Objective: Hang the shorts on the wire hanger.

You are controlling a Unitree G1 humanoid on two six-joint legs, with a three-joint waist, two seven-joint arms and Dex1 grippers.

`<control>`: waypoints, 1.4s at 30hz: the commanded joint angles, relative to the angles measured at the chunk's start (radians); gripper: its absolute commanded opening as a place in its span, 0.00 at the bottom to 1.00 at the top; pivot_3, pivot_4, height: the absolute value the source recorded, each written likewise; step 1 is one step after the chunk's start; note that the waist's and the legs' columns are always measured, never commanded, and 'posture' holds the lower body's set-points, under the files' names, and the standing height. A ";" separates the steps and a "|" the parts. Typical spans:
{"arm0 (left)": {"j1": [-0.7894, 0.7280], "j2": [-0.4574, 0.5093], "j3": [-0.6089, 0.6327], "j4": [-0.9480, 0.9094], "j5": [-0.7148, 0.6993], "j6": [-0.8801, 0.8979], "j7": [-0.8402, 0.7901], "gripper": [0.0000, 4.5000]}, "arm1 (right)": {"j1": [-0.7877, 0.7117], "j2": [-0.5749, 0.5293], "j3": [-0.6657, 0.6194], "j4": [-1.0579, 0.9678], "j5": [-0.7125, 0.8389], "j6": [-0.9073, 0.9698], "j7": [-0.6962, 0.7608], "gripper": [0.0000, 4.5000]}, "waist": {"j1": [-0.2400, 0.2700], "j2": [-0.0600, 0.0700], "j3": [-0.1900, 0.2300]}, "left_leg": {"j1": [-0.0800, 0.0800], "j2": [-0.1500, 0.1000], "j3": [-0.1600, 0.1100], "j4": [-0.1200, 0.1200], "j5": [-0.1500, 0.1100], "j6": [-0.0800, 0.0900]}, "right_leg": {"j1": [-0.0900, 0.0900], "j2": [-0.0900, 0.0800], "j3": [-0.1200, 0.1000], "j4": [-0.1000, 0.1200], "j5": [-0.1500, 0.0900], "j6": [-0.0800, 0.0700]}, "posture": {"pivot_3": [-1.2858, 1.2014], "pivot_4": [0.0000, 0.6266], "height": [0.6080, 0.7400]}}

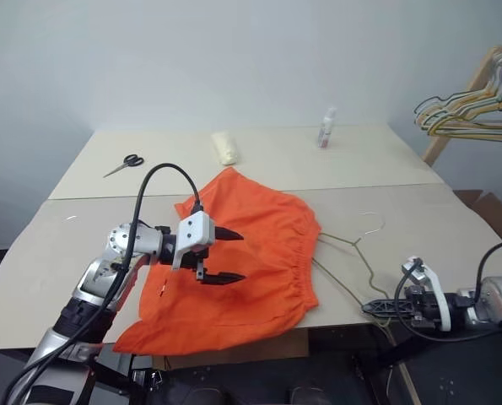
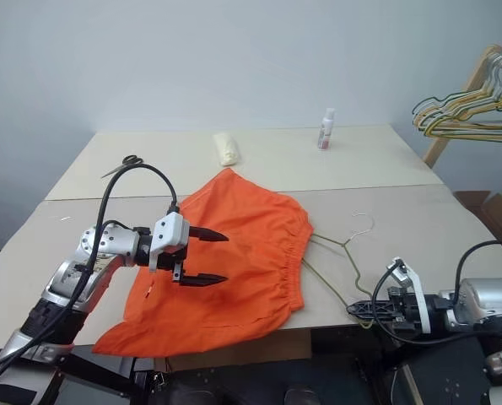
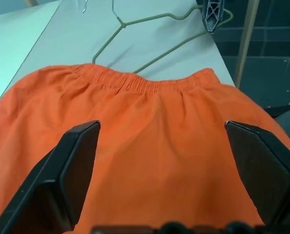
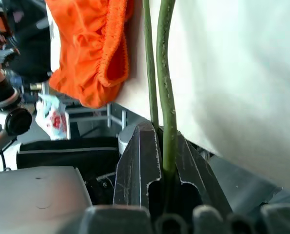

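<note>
Our right gripper is clamped on the hanger wire at the table edge, prob. to feed it into the waistband. Left gripper, jaws wide apart, hovers over the shorts, which lie flat beside the hanger, ready to pinch fabric.

Scissors, a pale cloth roll and a small bottle lie on the far table.

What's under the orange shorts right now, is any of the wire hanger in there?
The bright orange fabric shorts lie on the beige table. The thin olive-gold wire hanger reaches their waistband; whether its tip runs underneath is hidden by the fabric.
</note>
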 commanded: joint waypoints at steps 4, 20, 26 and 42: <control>0.006 0.011 0.022 -0.049 0.000 -0.005 0.016 0.99 | -0.098 0.067 -0.002 0.116 -0.051 -0.023 0.000 0.00 | 0.004 0.000 0.000 | 0.001 0.000 0.000 0.000 0.000 0.000 | 0.000 0.000 0.000 0.001 0.001 0.000 | 0.52 0.00 1.00; -0.022 -0.006 0.024 -0.016 -0.001 -0.015 0.026 0.99 | -0.120 0.170 -0.217 0.052 -0.094 -0.139 -0.235 0.00 | -0.019 -0.006 -0.004 | 0.002 0.002 0.000 -0.001 0.000 -0.001 | 0.001 0.001 0.000 -0.002 0.006 -0.003 | 0.51 0.00 1.00; -0.077 -0.021 0.033 0.042 0.011 -0.044 0.031 0.99 | -0.044 0.135 -0.232 -0.197 -0.115 -0.259 -0.265 0.00 | -0.020 -0.002 -0.003 | 0.001 0.002 0.001 -0.001 0.000 -0.001 | -0.001 0.001 0.000 -0.002 0.006 -0.003 | 0.51 0.00 1.00; -0.523 -0.077 0.131 0.484 0.029 -0.246 0.021 0.99 | -0.034 0.063 -0.188 -0.584 -0.160 -0.347 -0.319 0.00 | -0.042 -0.002 -0.002 | -0.001 0.001 0.002 -0.001 0.001 -0.001 | -0.003 0.002 0.001 -0.002 0.005 -0.002 | 0.50 0.00 1.00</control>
